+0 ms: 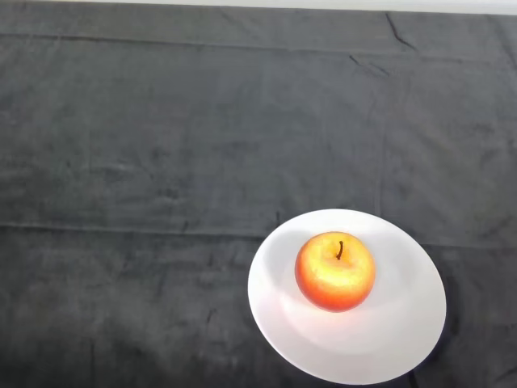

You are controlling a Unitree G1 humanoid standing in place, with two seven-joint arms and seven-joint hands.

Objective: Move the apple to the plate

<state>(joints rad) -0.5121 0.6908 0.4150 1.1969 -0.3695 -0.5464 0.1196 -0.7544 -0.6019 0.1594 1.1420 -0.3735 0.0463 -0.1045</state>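
A red and yellow apple (334, 271) stands upright, stem up, on a white round plate (404, 331) at the lower right of the head view. The apple rests a little up and left of the plate's middle. No part of the robot shows.
The dark cloth (161, 162) covers the whole table, with creases across it. The table's far edge (258, 8) runs along the top of the view. The plate's lower rim reaches the bottom edge of the view.
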